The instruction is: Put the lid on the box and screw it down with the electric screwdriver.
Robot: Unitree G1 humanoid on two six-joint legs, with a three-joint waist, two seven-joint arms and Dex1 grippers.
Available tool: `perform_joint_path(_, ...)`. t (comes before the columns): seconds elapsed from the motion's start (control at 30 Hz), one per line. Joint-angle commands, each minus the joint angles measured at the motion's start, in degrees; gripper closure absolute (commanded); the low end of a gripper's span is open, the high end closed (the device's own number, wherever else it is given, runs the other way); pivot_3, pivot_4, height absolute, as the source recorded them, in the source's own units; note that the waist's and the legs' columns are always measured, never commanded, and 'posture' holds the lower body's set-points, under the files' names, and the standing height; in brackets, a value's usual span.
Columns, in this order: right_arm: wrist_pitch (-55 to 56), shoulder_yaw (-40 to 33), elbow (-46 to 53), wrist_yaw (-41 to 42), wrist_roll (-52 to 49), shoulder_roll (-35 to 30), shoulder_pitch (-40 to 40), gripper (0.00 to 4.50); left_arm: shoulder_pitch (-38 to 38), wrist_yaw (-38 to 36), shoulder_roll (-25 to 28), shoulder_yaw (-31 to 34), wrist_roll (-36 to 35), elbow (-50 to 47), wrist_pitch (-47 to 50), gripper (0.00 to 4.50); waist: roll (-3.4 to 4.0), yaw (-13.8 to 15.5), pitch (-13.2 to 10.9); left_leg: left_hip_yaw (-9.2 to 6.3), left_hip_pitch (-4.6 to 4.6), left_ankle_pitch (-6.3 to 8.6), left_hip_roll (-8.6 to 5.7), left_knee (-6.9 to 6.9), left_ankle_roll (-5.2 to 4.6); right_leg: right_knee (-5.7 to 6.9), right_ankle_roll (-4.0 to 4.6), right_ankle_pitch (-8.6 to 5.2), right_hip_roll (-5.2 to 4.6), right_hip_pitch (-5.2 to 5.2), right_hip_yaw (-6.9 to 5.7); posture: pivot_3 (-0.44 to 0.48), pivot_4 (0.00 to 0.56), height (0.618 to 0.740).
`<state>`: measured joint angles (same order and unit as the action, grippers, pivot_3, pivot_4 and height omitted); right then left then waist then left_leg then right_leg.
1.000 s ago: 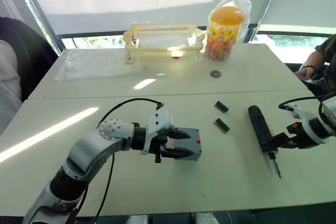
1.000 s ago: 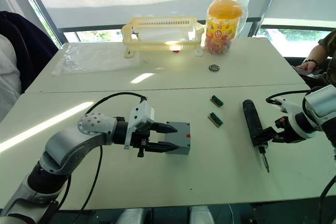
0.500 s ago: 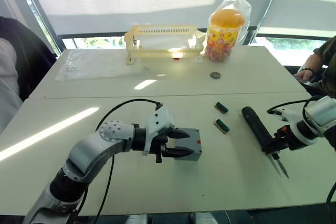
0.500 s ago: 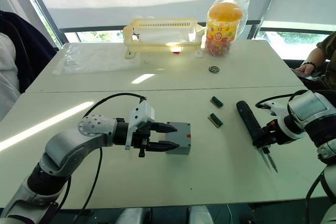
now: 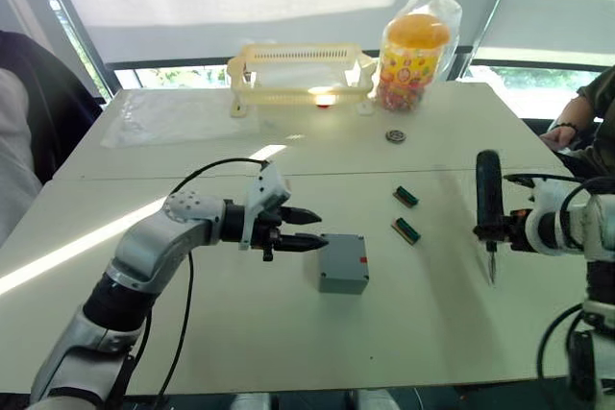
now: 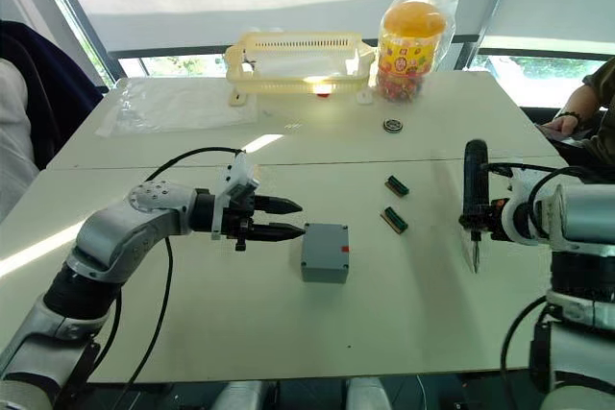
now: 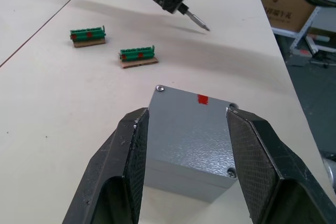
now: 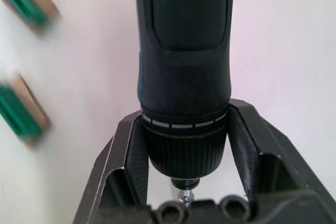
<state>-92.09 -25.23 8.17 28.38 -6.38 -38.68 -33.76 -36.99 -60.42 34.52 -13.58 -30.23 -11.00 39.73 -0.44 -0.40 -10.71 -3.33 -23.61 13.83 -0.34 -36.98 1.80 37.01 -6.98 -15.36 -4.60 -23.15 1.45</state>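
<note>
Grey plastic, square and closed, the box (image 5: 343, 262) sits on the white table (image 5: 288, 343) near the middle of its near half, the thin grey lid (image 7: 195, 113) already resting on top with small screws at its corners and a red mark on its top near the side turned toward the right edge. Just beside it, toward the left edge, the left pincer (image 5: 300, 230) hovers with its two black fingers (image 7: 127, 174) part open and clear of it, holding nothing; in the left wrist view the box lies beyond the pads without touching them.

Toward the right edge, the right pincer (image 5: 492, 231) is clamped around the long black cylindrical electric screwdriver (image 5: 486, 191), gripping its ribbed collar just above the bit. The tool is lifted off the table and held at a slant, thin metal bit pointing down, well apart from the box.

Between the box and the screwdriver, a little farther back, two small green terminal blocks (image 5: 405, 229) on brown bases lie near each other.

Beyond the seam across the table, a small dark metal ring (image 5: 394, 135) lies toward the far right corner. Along the far edge stand a pale yellow slotted plastic rack (image 5: 298, 72), and to its right a clear candy jar with an orange lid (image 5: 411, 62) wrapped in a plastic bag. A clear plastic sheet (image 5: 178, 114) lies flat near the far left corner. A person's arm (image 5: 577, 122) shows past the right edge.
</note>
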Motion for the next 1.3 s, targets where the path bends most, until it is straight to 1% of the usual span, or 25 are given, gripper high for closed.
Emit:
perform_joint_path(0.03, -0.41, -9.01, 12.49, -6.25, 2.74, 4.12, 1.12, 2.77, -1.91, -2.32, -1.08, -1.75, 2.14, 2.31, -2.65, 2.15, 0.07, 0.15, -0.01, 0.00, -0.01, 0.00, -0.01, 0.00, 0.00, 0.06, 0.01, -0.03, -0.01, -0.03, 0.00, 0.000, 0.150, 0.740)
perform_joint_path(0.1, 0.06, -9.36, 19.09, -9.19, 3.41, 7.71, 0.78, 2.77, -3.13, -3.80, -1.69, -2.02, 2.93, 4.72, -3.74, 2.15, 0.10, -0.17, -0.03, 0.02, -0.01, -0.01, -0.02, -0.03, 0.01, 0.10, 0.01, -0.02, -0.02, -0.04, 0.02, 0.000, 0.150, 0.740)
perform_joint_path(0.17, 13.82, -8.50, 26.35, -12.31, 2.38, 14.49, 0.85, 2.77, -4.31, -4.74, -3.35, -3.71, 4.30, 6.37, -4.95, 2.15, 0.13, -0.56, -0.03, 0.04, 0.00, -0.02, -0.04, -0.05, 0.03, 0.15, 0.04, 0.00, -0.05, -0.04, 0.05, 0.000, 0.150, 0.740)
perform_joint_path(0.2, 18.95, -7.91, 28.24, -13.45, 1.82, 17.37, 0.86, 2.77, -4.58, -5.26, -3.81, -4.36, 5.02, 7.06, -5.67, 2.15, 0.22, -0.81, -0.03, 0.04, 0.05, -0.02, -0.04, -0.05, 0.03, 0.18, 0.05, 0.01, -0.03, -0.03, 0.06, 0.000, 0.150, 0.740)
perform_joint_path(0.27, 22.55, -9.70, 30.20, -12.75, -2.76, 25.10, -0.28, 2.77, -4.70, -5.20, -5.11, -5.69, 6.84, 7.98, -7.13, 2.15, 0.36, -1.38, 0.03, 0.08, 0.11, -0.02, -0.03, -0.02, 0.02, 0.21, 0.05, 0.00, 0.00, -0.05, 0.11, 0.000, 0.150, 0.740)
perform_joint_path(0.3, 24.72, -9.72, 30.70, -12.25, -4.50, 27.48, -0.16, 2.77, -4.75, -5.08, -5.64, -6.09, 7.64, 8.40, -7.82, 2.15, 0.36, -1.49, 0.03, 0.03, 0.14, -0.02, 0.02, 0.02, 0.02, 0.24, 0.05, 0.00, 0.06, -0.04, 0.10, 0.000, 0.150, 0.740)
perform_joint_path(0.33, 28.13, -8.03, 31.86, -10.18, -7.02, 29.76, 1.39, 2.77, -4.71, -4.65, -6.39, -6.73, 8.57, 8.72, -8.33, 2.15, 0.36, -1.59, 0.03, 0.01, 0.14, -0.02, 0.03, 0.04, 0.02, 0.24, 0.05, 0.00, 0.07, -0.04, 0.09, 0.000, 0.150, 0.740)
perform_joint_path(0.37, 31.32, -5.65, 32.59, -8.80, -8.35, 30.74, 3.29, 2.77, -4.62, -4.40, -6.91, -7.16, 9.28, 8.94, -8.72, 2.15, 0.36, -1.65, 0.03, 0.00, 0.14, -0.02, 0.03, 0.07, 0.02, 0.24, 0.05, 0.00, 0.07, -0.04, 0.07, 0.000, 0.150, 0.740)
perform_joint_path(0.47, 39.92, 0.08, 32.59, -6.56, -9.79, 32.08, 8.41, 2.77, -3.82, -4.20, -7.06, -8.80, 11.81, 8.93, -10.08, 2.15, 0.37, -1.57, 0.02, -0.01, 0.10, -0.02, 0.02, 0.08, 0.02, 0.20, 0.05, 0.00, 0.05, -0.04, 0.06, 0.000, 0.150, 0.740)
perform_joint_path(0.53, 45.12, 3.07, 32.11, -6.47, -10.29, 33.08, 11.42, 2.77, -3.08, -3.90, -7.00, -9.43, 13.35, 8.75, -10.57, 2.15, 0.37, -1.55, 0.02, 0.02, 0.09, -0.02, 0.00, 0.03, 0.02, 0.20, 0.05, 0.00, 0.01, -0.02, 0.07, 0.000, 0.150, 0.740)
perform_joint_path(0.7, 52.95, 7.91, 30.79, -6.40, -11.54, 33.41, 16.38, 2.77, -1.26, -3.47, -6.71, -9.60, 14.98, 7.99, -10.06, 2.15, 0.37, -1.55, 0.02, -0.02, 0.10, -0.02, 0.00, 0.00, 0.02, 0.21, 0.05, 0.00, 0.01, -0.01, 0.06, 0.000, 0.150, 0.740)
perform_joint_path(0.83, 55.30, 11.68, 31.05, -5.12, -14.21, 33.46, 20.27, 2.77, 0.66, -2.90, -5.72, -11.07, 17.63, 7.72, -11.01, 2.15, 0.37, -1.62, 0.03, -0.02, 0.12, -0.02, 0.01, 0.01, 0.02, 0.21, 0.06, -0.01, 0.02, 0.00, 0.06, 0.000, 0.150, 0.740)
perform_joint_path(1.0, 56.83, 15.37, 31.77, -4.38, -15.85, 31.85, 24.09, 2.77, 0.91, -2.51, -6.07, -10.78, 17.55, 6.90, -9.87, 2.15, 0.37, -1.62, 0.03, -0.03, 0.16, -0.02, 0.01, 0.01, 0.02, 0.21, 0.06, -0.01, 0.03, 0.05, 0.06, 0.000, 0.150, 0.740)
perform_joint_path(1.3, 59.63, 18.33, 30.81, -5.91, -16.59, 30.68, 26.12, 2.77, 0.36, -2.82, -6.09, -10.56, 17.15, 6.15, -8.40, 2.15, 0.36, -1.56, 0.04, -0.04, 0.17, -0.02, 0.01, 0.00, 0.02, 0.20, 0.06, -0.01, 0.03, 0.06, 0.05, 0.000, 0.150, 0.740)
